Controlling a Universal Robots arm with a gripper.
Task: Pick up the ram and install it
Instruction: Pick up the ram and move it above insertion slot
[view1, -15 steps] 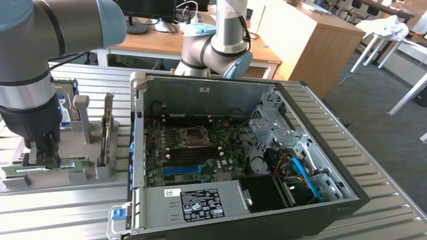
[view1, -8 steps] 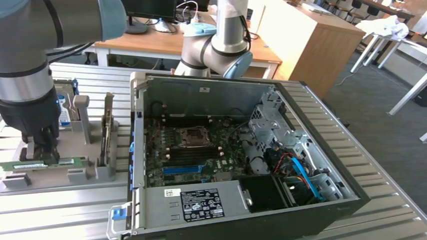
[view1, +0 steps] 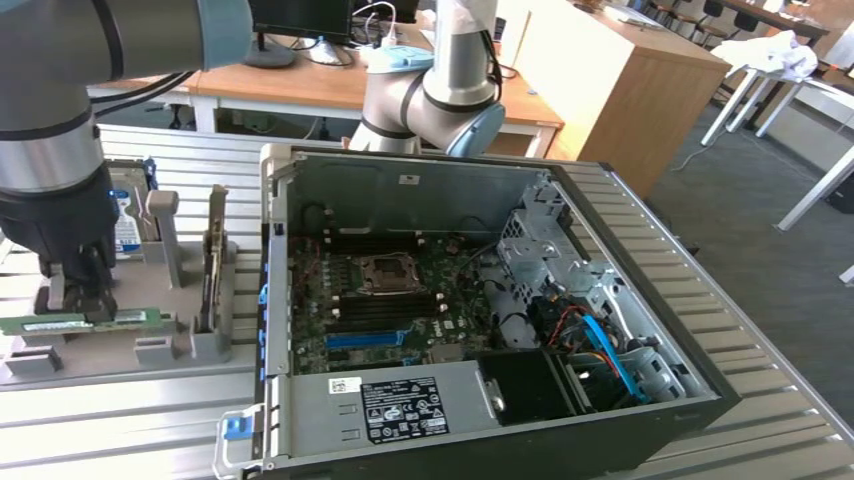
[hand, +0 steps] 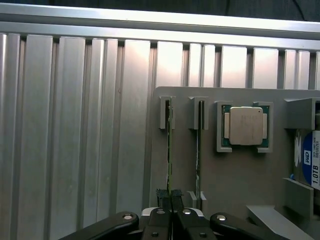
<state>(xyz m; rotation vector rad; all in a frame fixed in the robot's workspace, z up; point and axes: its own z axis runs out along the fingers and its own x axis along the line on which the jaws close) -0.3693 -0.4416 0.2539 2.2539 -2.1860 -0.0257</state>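
Exterior view: an open computer case (view1: 400, 190) dominates; at its nine o'clock the arm (view1: 54, 130), cut off by the frame, half hides a grey holder (view1: 167, 350) and a hard drive (view1: 130, 225) standing in it. At the holder's seven o'clock the gripper (view1: 83, 305) is clamped on the ram (view1: 127, 322), which hangs edge-up above its slot. Wrist view: fingertips (hand: 162, 197) pinch the ram's thin edge, its near end hidden between them.
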